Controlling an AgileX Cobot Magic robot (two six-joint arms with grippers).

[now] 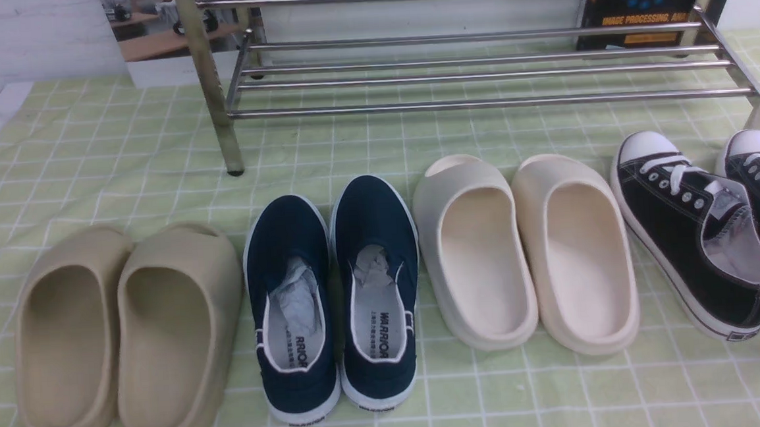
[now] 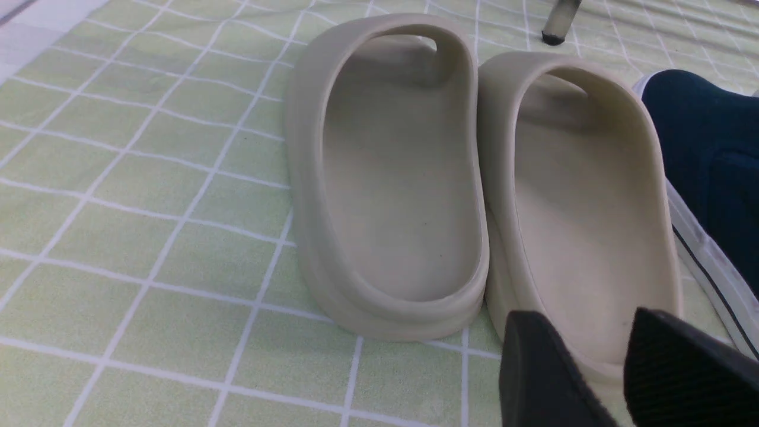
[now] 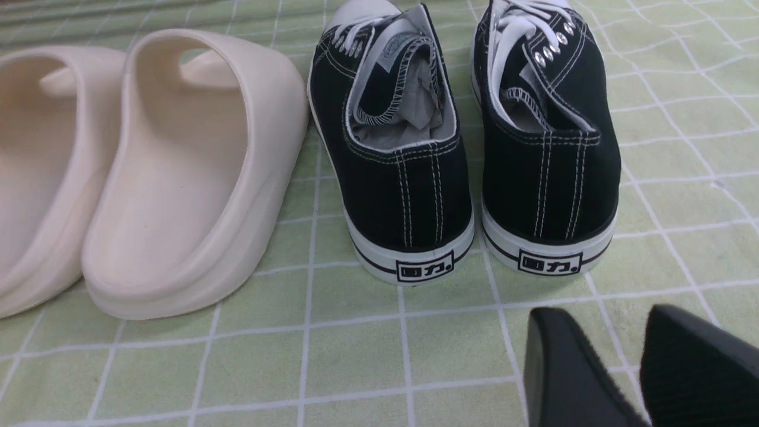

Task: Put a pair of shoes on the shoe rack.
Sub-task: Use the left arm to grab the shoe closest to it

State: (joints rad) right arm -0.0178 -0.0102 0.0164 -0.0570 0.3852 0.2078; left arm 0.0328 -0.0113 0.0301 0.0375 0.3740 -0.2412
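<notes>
Navy canvas slip-ons (image 1: pixel 376 286) are sitting side by side on the near side of the rack (image 1: pixel 479 103), between beige slides (image 1: pixel 163 332) on the left and cream slides (image 1: pixel 577 254) on the right. Both sets of jaws are standing parted, gripping nothing. Crowding is posing the risk: a finger entering beside a shoe could nudge its neighbour, and the soft collar could fold. Green checked cloth (image 1: pixel 471 406) is covering the surface, wrinkling slightly; a white wall (image 1: pixel 33 37) is rising behind.

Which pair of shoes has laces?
The black sneakers with white toe caps, the pair farthest to the robot's right. The other three pairs have none.
</notes>
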